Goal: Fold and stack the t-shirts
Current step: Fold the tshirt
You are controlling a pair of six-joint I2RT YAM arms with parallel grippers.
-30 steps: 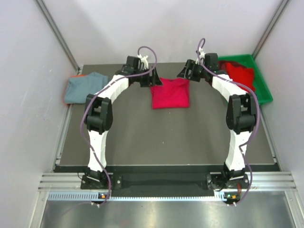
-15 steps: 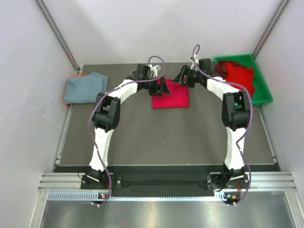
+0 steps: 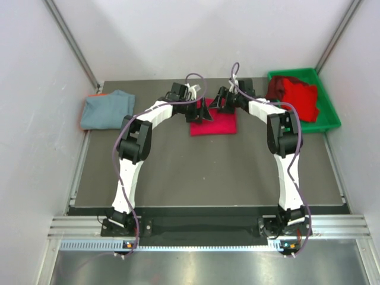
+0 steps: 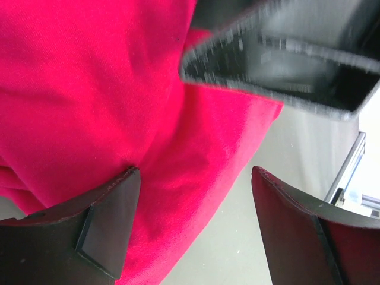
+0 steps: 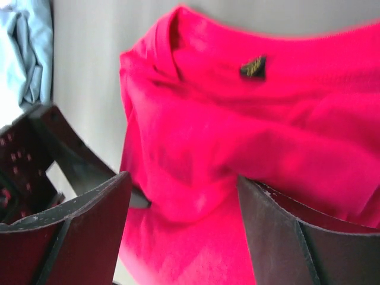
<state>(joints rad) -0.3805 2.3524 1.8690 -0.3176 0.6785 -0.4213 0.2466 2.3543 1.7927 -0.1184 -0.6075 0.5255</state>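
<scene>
The dark surface (image 3: 178, 172) carries nothing on its near half or middle; everything lies along its far edge. The two arms arch from the near edge up to that far edge.

At the far right corner, the green bin (image 3: 330, 122) holds a loose heap of red t-shirts (image 3: 294, 95), not yet folded. At the far left corner, the grey-blue t-shirt (image 3: 105, 108) lies roughly folded and reaches the left edge. Midway along the far edge, the folded red t-shirt (image 3: 217, 124) lies flat as a compact rectangle.

A second ago the grippers were already at this shirt's far edge, slightly farther apart. Now both have shifted slightly inward along its far edge and are near each other.

- **Left gripper:** The left gripper (image 4: 196, 231) is spread, with red cloth showing in the gap between its fingers and nothing pinched.
- **Right gripper:** The right gripper (image 5: 178, 231) is spread the same way above the collar end.
- **Contact:** I cannot tell whether any fingertip touches the cloth.

This looks like the approach to a grasp on the far edge. That would serve either one more fold toward the near edge or a lift to carry the shirt to a stack.

There is plenty of open room toward the near edge and leftward toward the grey-blue shirt. Room is tight between the two grippers themselves, and the back wall stands close behind them. The bin is well apart on the right.
</scene>
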